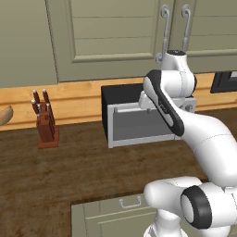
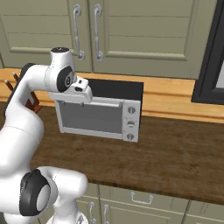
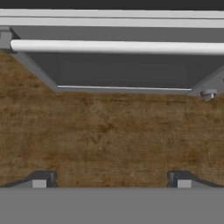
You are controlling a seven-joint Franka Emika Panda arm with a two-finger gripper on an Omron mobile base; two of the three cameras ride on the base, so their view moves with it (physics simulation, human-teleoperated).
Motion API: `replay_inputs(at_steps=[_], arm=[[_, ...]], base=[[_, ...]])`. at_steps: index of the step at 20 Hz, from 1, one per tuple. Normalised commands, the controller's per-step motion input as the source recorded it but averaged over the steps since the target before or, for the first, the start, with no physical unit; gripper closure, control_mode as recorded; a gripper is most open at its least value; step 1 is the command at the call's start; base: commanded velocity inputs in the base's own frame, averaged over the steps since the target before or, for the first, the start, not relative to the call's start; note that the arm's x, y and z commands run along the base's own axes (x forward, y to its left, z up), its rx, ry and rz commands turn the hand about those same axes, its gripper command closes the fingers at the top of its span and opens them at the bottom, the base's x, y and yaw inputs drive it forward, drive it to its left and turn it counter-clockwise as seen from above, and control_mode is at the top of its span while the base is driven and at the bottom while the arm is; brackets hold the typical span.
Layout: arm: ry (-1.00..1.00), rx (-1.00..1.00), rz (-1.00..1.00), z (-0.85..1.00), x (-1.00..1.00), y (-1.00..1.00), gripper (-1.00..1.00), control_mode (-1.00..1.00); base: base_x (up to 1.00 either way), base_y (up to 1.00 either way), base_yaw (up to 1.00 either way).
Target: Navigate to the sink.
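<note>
The sink is out of view. My arm rises over a dark wooden counter (image 1: 69, 171) and its hand hangs in front of a black-and-grey boxy appliance (image 2: 103, 113). In the hand view my gripper (image 3: 111, 180) points down at the counter's wood just before the appliance's grey door and white handle bar (image 3: 113, 46). The two fingertips (image 3: 43, 179) stand far apart with nothing between them, so the gripper is open.
A wooden knife block (image 1: 45, 122) stands on the counter left of the appliance (image 1: 134, 120). Olive wall cabinets with curved metal handles (image 2: 77, 30) hang above. A dark framed panel (image 2: 210, 65) is at the far right. A tan rounded object (image 1: 4, 115) lies at the left edge.
</note>
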Motion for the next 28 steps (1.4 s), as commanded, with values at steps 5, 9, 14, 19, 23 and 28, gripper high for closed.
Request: replay_inputs(at_steps=[5,9,14,19,23,28], arm=[[0.0,0.0,0.0,0.0,0.0,0.0,-1.0,1.0],[0.0,0.0,0.0,0.0,0.0,0.0,-1.0,1.0],[0.0,0.0,0.0,0.0,0.0,0.0,-1.0,1.0],[0.0,0.0,0.0,0.0,0.0,0.0,-1.0,1.0],[0.0,0.0,0.0,0.0,0.0,0.0,-1.0,1.0],[0.0,0.0,0.0,0.0,0.0,0.0,-1.0,1.0]], base=[[0.0,0.0,0.0],[-0.34,0.0,0.0],[-0.89,-0.15,-0.19],[-0.31,-0.08,-0.6],[0.0,-0.02,-0.88],[0.0,0.0,-0.94]])
